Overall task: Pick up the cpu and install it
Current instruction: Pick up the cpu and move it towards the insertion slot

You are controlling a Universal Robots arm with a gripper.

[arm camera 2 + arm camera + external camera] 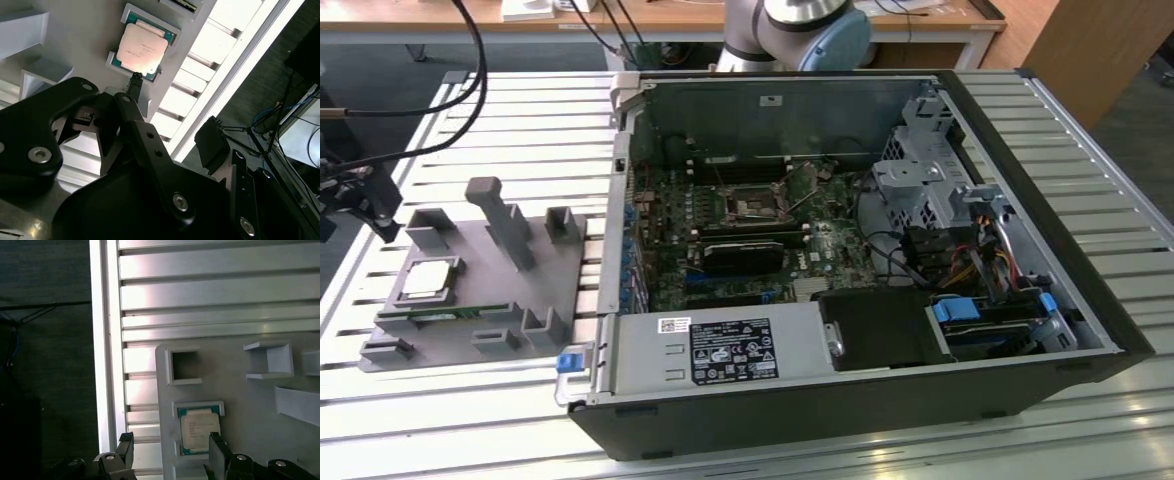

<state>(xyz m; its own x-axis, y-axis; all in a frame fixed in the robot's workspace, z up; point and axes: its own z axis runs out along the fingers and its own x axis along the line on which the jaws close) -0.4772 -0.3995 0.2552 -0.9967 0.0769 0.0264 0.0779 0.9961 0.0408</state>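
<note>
Progress: nothing is yet grasped | cpu (427,278) is seen seated in its tray (520,300) nest, untouched | gripper (170,440) is spread wide, empty, near the cpu | socket (758,207) is judged unfilled; pick-up and install are left.

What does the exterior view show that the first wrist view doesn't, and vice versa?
Exterior view adds: the open computer case, the dark socket frame on its board, and the green memory stick on the grey tray.
First wrist view adds: the hand close up, open, with its fingers spread wide.
Both: the cpu seated in its pocket on the tray, which rests on the slatted table.
</note>
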